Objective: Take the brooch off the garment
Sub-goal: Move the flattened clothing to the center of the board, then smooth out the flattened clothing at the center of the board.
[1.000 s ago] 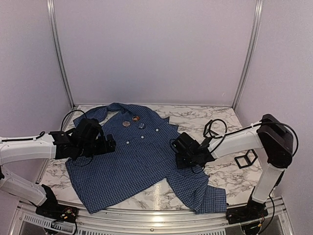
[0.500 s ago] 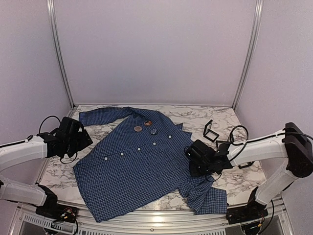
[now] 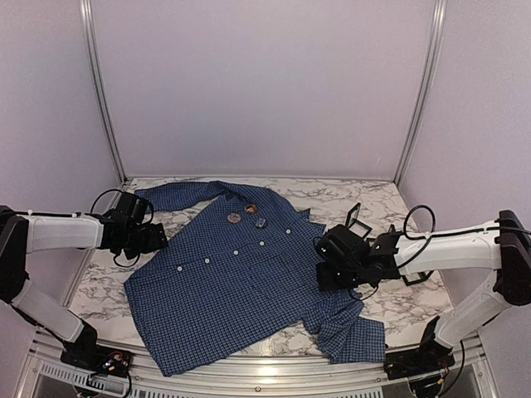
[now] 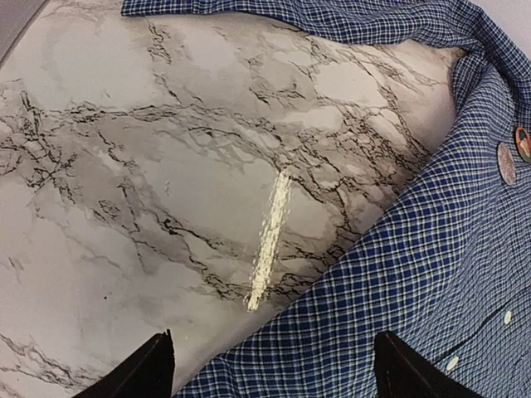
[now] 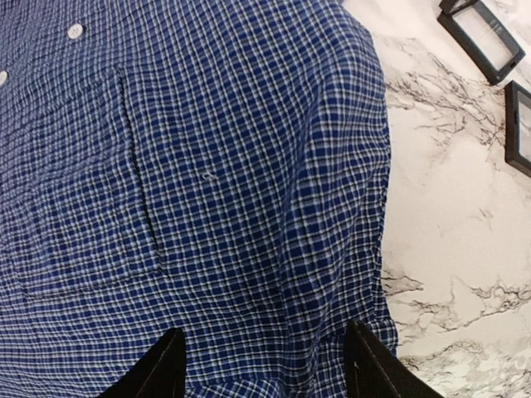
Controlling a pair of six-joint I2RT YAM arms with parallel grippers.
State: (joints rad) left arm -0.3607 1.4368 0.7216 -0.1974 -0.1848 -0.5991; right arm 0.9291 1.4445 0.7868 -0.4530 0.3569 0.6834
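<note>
The garment (image 3: 241, 282), a dark blue checked shirt, lies spread flat on the marble table with its collar at the back. The brooch (image 3: 234, 218), a small pale-orange round pin, sits near the collar; the left wrist view shows the brooch (image 4: 507, 163) at its right edge. My left gripper (image 3: 156, 238) hovers open over the shirt's left edge (image 4: 348, 315), nothing between its fingers (image 4: 153, 369). My right gripper (image 3: 323, 269) stands open just above the shirt's right side, beside the chest pocket (image 5: 83, 191), holding nothing.
Two more round pins (image 3: 250, 206) (image 3: 260, 222) sit beside the brooch. White buttons (image 3: 236, 251) run down the front. Black frames (image 3: 358, 219) (image 5: 481, 29) (image 5: 519, 124) lie on the marble right of the shirt. Bare marble (image 4: 166, 166) lies under the left arm.
The shirt was pulled open and flat, then stayed still. My right gripper opened and let the fabric go. My left gripper swung in toward the shirt's left edge.
</note>
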